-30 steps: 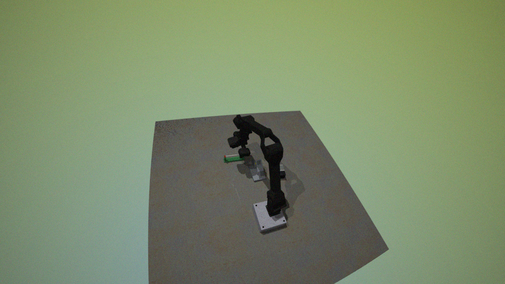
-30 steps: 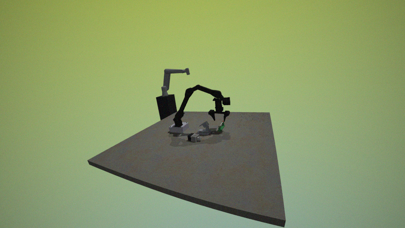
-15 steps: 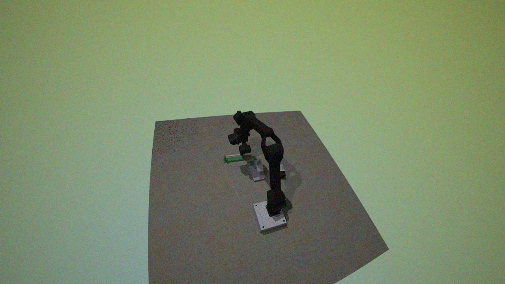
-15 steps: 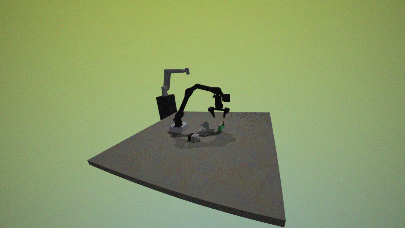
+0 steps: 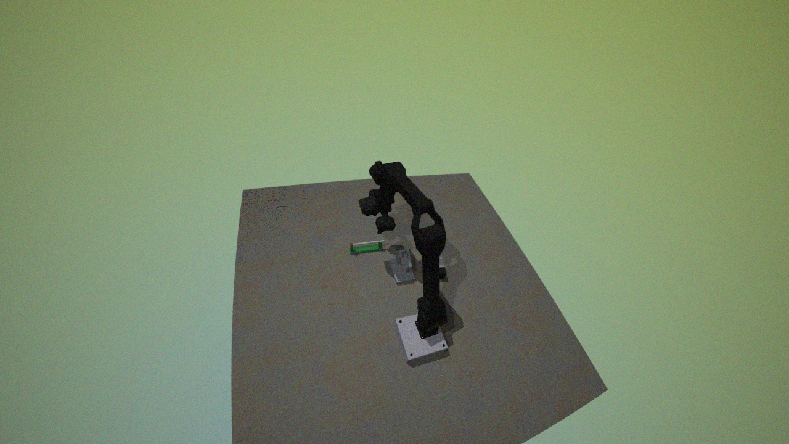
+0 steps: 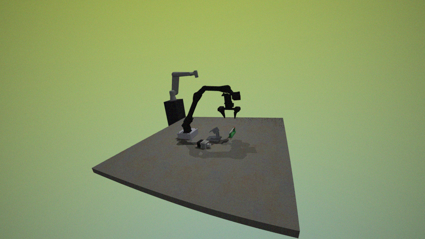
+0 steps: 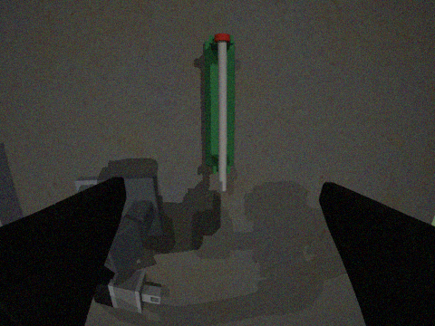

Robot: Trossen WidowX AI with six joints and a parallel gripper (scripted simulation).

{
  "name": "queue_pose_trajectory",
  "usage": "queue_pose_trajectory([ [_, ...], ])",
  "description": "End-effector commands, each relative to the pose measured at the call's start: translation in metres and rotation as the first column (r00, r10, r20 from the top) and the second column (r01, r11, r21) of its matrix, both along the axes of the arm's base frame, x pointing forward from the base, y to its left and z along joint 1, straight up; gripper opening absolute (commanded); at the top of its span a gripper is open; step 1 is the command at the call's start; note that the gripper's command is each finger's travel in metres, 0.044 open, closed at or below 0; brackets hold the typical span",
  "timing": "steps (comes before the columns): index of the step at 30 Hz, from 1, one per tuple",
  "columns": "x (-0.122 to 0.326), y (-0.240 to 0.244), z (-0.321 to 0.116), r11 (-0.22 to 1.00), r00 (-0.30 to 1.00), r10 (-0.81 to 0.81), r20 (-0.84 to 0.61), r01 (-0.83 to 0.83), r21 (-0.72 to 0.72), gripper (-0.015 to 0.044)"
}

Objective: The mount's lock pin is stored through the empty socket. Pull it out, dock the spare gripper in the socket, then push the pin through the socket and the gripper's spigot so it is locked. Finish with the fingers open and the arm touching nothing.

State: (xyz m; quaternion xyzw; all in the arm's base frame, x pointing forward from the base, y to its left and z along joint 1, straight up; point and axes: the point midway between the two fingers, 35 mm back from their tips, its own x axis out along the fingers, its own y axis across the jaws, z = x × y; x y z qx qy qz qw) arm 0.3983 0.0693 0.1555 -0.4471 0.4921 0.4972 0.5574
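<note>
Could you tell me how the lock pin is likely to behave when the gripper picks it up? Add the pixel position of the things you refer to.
The lock pin [image 5: 368,243] [image 7: 222,109] looks stiff, lying straight along its green holder [image 5: 367,249] [image 7: 214,104]. Its slim, seemingly round shaft may roll or twist if pinched off-centre. The wider red head [image 5: 351,244] [image 7: 222,37] could make that end slightly heavier.

lock pin [image 5: 366,243] [image 6: 232,130] [image 7: 222,109] | white, red-headed | on green holder | out of socket

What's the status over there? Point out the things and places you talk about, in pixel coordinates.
Gripper [image 5: 384,229] [image 6: 229,118] [image 7: 227,191] open, above table. Pin [image 5: 368,243] [image 7: 223,113] out, lying along green holder [image 5: 366,248] [image 6: 231,134] [image 7: 214,109]. Spare [image 6: 204,144] [image 7: 127,292] undocked; nothing visibly blocking it.
</note>
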Motion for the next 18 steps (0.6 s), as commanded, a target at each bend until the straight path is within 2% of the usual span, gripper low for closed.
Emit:
queue_pose_trajectory([
  [1,-0.004,-0.033,0.002,0.986,0.986,-0.163,0.034,0.162,0.035,0.0440],
  [5,-0.016,-0.075,0.005,0.916,0.914,-0.396,0.092,0.386,0.109,0.0440],
  [9,-0.035,-0.114,0.004,0.795,0.788,-0.602,0.131,0.574,0.196,0.0440],
  [14,-0.066,-0.155,-0.001,0.591,0.574,-0.804,0.154,0.743,0.315,0.0440],
  [18,-0.093,-0.183,-0.009,0.402,0.375,-0.915,0.149,0.817,0.413,0.0440],
])
